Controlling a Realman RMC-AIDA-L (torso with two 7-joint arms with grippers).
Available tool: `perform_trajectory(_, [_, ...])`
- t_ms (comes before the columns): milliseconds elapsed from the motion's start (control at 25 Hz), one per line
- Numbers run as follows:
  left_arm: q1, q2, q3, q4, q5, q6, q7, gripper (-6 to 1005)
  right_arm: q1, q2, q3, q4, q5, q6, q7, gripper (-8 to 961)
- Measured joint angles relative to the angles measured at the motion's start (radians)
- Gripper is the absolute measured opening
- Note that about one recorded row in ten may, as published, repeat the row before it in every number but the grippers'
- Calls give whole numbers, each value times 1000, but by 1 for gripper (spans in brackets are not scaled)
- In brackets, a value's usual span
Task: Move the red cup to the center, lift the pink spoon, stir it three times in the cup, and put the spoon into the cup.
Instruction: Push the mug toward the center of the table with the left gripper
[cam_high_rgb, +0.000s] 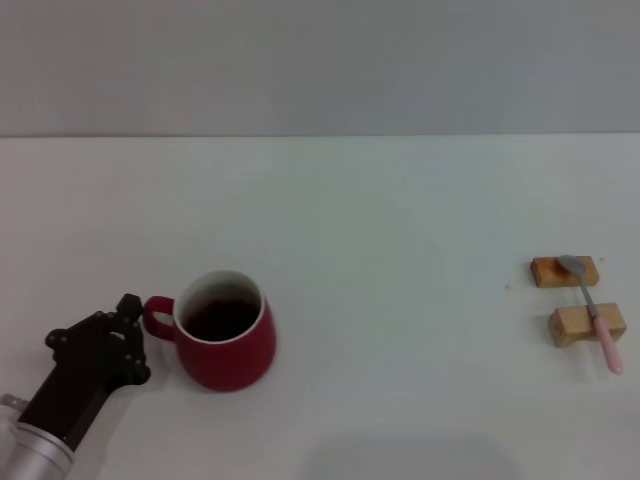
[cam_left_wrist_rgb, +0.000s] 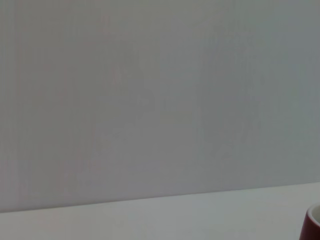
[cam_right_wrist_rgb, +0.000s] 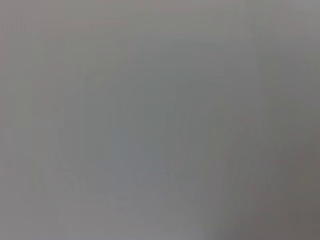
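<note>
The red cup (cam_high_rgb: 225, 345) stands at the near left of the white table, dark liquid inside, its loop handle pointing left. A sliver of the cup (cam_left_wrist_rgb: 313, 226) shows at the edge of the left wrist view. My left gripper (cam_high_rgb: 136, 340) is shut right beside the handle, its fingertips level with the loop and holding nothing. The pink spoon (cam_high_rgb: 597, 312) lies far to the right across two tan wooden blocks, silver bowl on the far block and pink handle toward me. My right gripper is out of view; the right wrist view shows only plain grey.
Two tan wooden blocks, the far block (cam_high_rgb: 563, 271) and the near block (cam_high_rgb: 585, 324), prop up the spoon at the right. The white table (cam_high_rgb: 400, 220) stretches between cup and spoon, with a grey wall behind it.
</note>
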Motion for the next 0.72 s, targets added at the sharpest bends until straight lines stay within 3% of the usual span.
perform_trajectory(720, [-20,-1,72,-42,3,-15,0,1,1,2,-9,0,0,-5,0,577])
